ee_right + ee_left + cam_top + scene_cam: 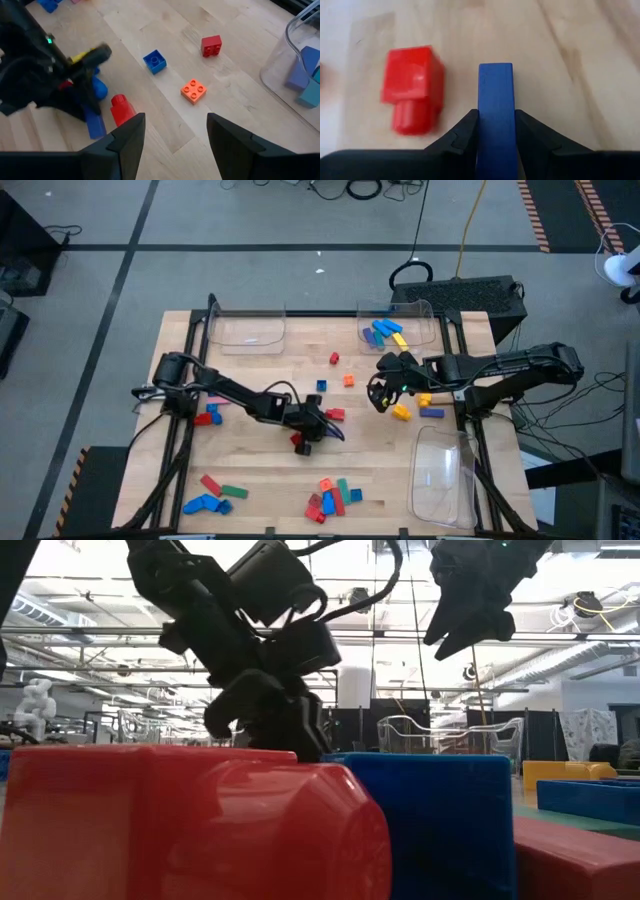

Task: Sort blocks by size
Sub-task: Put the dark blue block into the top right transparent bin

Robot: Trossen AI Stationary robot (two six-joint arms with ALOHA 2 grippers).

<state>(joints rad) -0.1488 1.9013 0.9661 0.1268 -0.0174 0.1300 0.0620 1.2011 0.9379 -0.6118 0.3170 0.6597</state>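
Note:
My left gripper [315, 428] is near the table's middle, shut on a blue bar block [495, 95] that juts out past its fingertips. A red block with a round peg [412, 97] lies on the table just beside the bar. My right gripper [175, 137] hangs open above the table right of centre [383, 392], with nothing between its fingers. Below it lie a small blue block [155, 61], an orange block [194, 91] and a red block [211, 45], each flat on the wood. My left gripper pinches the blue bar by its two long sides [495, 122] between its two fingers [465, 131]. The fingers come slanting down from the table's left and lie along the bar. The bar points forward and down beyond the fingertips [94, 124]. Whether its lower end touches the table, I cannot tell.
A clear tray [410, 315] at the far right holds blue and yellow blocks. Another clear tray [245, 330] stands at the far left and a third [445, 475] at the near right. Block heaps lie near the front edge [330, 498] [215, 495], and yellow blocks [402, 412] lie at the right.

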